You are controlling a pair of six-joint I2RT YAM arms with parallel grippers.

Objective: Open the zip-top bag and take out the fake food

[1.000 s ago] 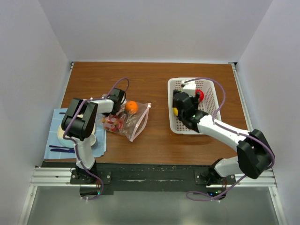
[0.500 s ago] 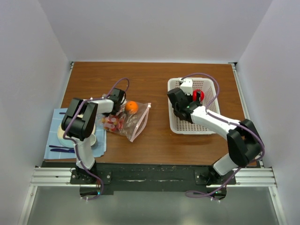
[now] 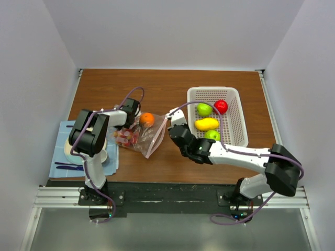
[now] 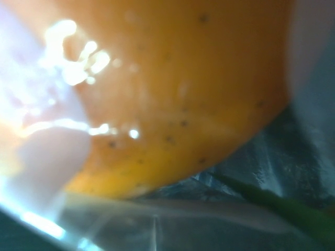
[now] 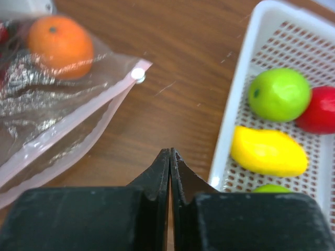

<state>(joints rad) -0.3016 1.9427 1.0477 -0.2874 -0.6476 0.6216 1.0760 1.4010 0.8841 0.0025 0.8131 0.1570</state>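
Note:
The zip-top bag (image 3: 148, 137) lies crumpled left of the table's middle, its pink zip strip (image 5: 78, 117) toward the right. Inside it are an orange (image 3: 147, 119) and small red and pink pieces. My left gripper (image 3: 131, 116) is at the bag's upper left edge, shut on the film. Its wrist view is filled by the orange (image 4: 172, 89) behind plastic, and its fingers are hidden. My right gripper (image 5: 170, 152) is shut and empty, over bare wood between the bag's slider (image 5: 138, 75) and the basket; from above, my right gripper (image 3: 170, 116).
A white mesh basket (image 3: 191, 121) at the right holds two green apples (image 3: 204, 109), a red apple (image 3: 221, 106) and a yellow fruit (image 3: 206, 124). A blue cloth (image 3: 58, 157) with a plate and cup sits at the left edge.
My right arm has left the basket and swung left to the bag's slider corner, its gripper closing empty. The yellow fruit now lies in the basket. The left arm has not moved.

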